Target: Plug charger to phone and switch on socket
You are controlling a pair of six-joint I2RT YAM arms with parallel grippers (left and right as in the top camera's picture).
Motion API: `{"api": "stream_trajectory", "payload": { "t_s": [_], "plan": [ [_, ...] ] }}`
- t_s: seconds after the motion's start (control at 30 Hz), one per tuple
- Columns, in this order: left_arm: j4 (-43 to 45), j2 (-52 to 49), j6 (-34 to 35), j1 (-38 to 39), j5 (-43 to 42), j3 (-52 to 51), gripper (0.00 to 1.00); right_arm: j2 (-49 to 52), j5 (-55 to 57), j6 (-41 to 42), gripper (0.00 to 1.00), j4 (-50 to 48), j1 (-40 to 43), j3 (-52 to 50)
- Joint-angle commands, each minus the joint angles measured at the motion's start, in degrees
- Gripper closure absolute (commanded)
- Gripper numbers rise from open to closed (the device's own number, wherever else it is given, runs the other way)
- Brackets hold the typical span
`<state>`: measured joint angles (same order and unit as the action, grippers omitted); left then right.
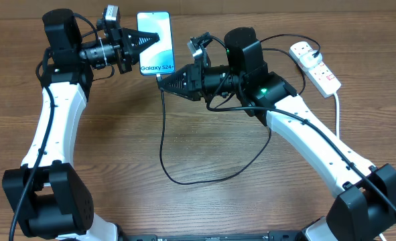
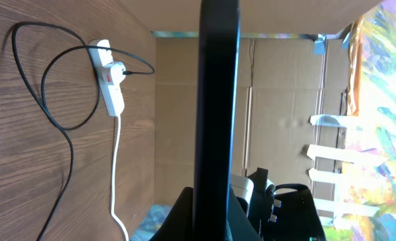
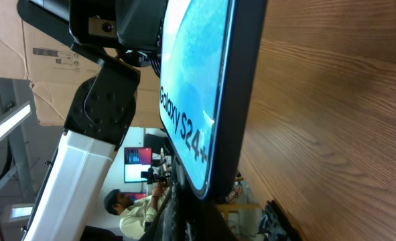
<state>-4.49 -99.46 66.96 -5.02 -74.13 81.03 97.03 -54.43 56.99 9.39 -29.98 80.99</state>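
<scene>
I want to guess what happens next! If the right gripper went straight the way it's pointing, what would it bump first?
Probably the left arm: the right gripper points toward it, past the phone's bottom edge, though depth is unclear.

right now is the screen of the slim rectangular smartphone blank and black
No, the overhead view shows the smartphone screen as a blue-teal gradient with Galaxy S24+ text near its bottom edge.
</scene>
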Motion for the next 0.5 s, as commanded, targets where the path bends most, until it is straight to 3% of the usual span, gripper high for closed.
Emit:
{"api": "stream_trajectory", "payload": {
  "t_s": [0.0, 0.47],
  "plan": [
    [-0.17, 0.48, -0.92, -0.15, -5.44, 0.85, 0.96, 0.46, 4.5, 0.81, 0.96, -1.62, 1.07, 0.35],
    [0.11, 0.48, -3.19, -0.09, -11.28, 0.85, 0.96, 0.46, 5.95, 1.53, 0.96, -1.62, 1.07, 0.35]
  ]
}}
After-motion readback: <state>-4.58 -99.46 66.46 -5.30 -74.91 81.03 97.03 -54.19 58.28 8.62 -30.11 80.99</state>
